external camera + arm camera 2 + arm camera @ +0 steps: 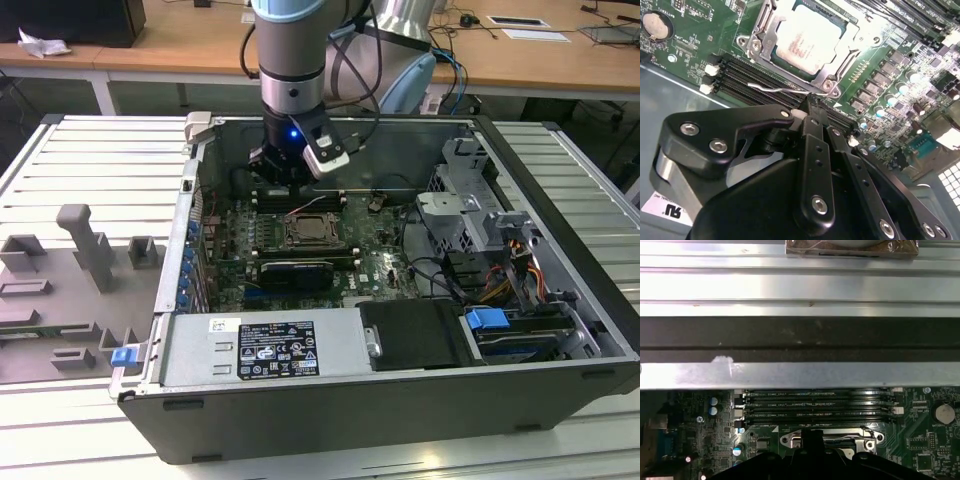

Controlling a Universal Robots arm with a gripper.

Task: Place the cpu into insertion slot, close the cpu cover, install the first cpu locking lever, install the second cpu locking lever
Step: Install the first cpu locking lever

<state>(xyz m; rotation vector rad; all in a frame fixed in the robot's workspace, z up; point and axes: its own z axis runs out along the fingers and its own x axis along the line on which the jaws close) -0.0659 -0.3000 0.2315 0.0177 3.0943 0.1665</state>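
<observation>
The cpu point(807, 35) lies flat in the insertion slot point(310, 232), its pale metal top showing. The silver cpu cover point(761, 47) is down around it, framing the chip. A thin wire locking lever point(772, 88) slants up from the socket's corner over the memory slots, its free end away from my fingertips. My gripper point(811, 102) hovers just off that socket edge, its black fingers together. I cannot tell whether they pinch the lever or only touch it. In the exterior view the gripper point(287, 178) hangs inside the case just behind the socket. The first wrist view has the gripper point(812, 439) at the socket's rim point(867, 440).
Long black memory slots point(815, 405) lie between the socket and the case's metal wall point(800, 375). A coin battery point(655, 25) and capacitors point(890, 100) stand nearby. A black graphics card point(295, 270), drive cage point(470, 200) and power supply point(260, 345) crowd the case.
</observation>
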